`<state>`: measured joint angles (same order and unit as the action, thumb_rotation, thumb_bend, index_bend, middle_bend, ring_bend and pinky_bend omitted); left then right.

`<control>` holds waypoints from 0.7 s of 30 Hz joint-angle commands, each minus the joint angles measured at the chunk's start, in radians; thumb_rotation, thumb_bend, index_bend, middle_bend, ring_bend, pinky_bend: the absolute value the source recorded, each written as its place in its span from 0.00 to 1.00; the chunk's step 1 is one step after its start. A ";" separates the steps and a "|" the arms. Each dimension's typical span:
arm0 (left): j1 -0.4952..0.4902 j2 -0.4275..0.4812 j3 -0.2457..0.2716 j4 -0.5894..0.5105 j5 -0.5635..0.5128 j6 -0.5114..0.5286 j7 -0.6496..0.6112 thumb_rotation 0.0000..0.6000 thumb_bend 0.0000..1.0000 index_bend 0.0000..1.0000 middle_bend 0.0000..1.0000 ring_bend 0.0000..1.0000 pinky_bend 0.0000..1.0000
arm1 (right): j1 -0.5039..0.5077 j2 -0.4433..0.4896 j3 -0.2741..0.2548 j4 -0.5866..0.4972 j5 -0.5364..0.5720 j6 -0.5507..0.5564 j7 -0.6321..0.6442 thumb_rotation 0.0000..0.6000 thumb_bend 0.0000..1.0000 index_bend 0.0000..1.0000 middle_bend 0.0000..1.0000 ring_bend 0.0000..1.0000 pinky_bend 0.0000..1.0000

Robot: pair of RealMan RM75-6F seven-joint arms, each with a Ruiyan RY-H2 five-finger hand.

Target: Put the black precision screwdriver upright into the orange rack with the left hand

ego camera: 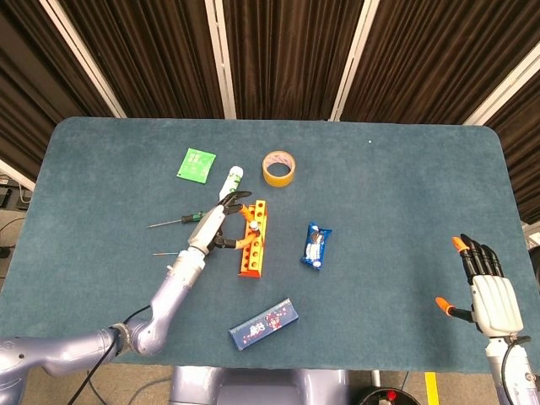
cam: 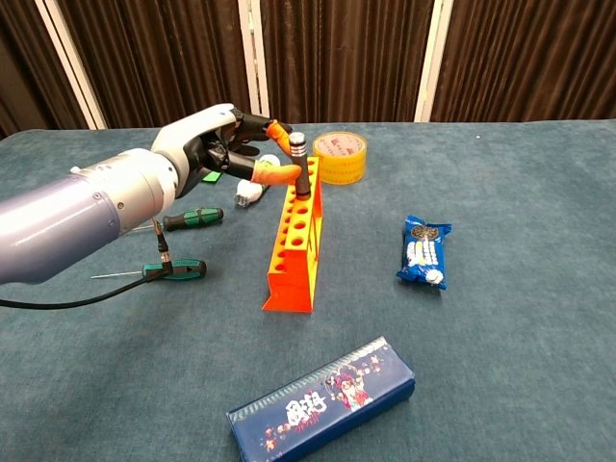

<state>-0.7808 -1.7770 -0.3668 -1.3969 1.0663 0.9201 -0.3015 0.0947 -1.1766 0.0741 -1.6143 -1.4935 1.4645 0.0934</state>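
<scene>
Black precision screwdriver (cam: 300,164), silver-capped, stands tilted in orange rack (cam: 295,245) middle. Left hand (cam: 219,146) beside rack, fingers spread; thumb tip touches shaft.

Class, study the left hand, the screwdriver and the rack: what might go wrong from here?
1. The black precision screwdriver leans in the orange rack; it may tip out.
2. The left hand has fingers beside the handle; withdrawing may snag it.
3. A nudge may slide the rack.

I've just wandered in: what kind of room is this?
Probably a robot test lab: a felt-covered table ringed by dark curtains, with a left hand at an orange rack.
</scene>
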 commanded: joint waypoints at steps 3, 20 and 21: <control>-0.002 0.018 -0.006 -0.016 0.010 -0.001 0.009 1.00 0.12 0.19 0.00 0.00 0.00 | 0.000 -0.001 0.000 0.000 0.001 -0.001 -0.001 1.00 0.08 0.00 0.00 0.00 0.00; 0.117 0.285 0.082 -0.300 0.189 0.223 0.307 1.00 0.10 0.21 0.00 0.00 0.00 | 0.000 0.011 -0.008 -0.003 0.000 -0.013 -0.004 1.00 0.08 0.00 0.00 0.00 0.00; 0.136 0.314 0.103 -0.324 0.210 0.251 0.354 1.00 0.10 0.20 0.00 0.00 0.00 | 0.000 0.012 -0.009 -0.003 0.001 -0.015 -0.009 1.00 0.08 0.00 0.00 0.00 0.00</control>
<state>-0.7075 -1.5593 -0.3284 -1.6370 1.2059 1.0801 -0.0834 0.0950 -1.1655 0.0661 -1.6169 -1.4933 1.4513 0.0884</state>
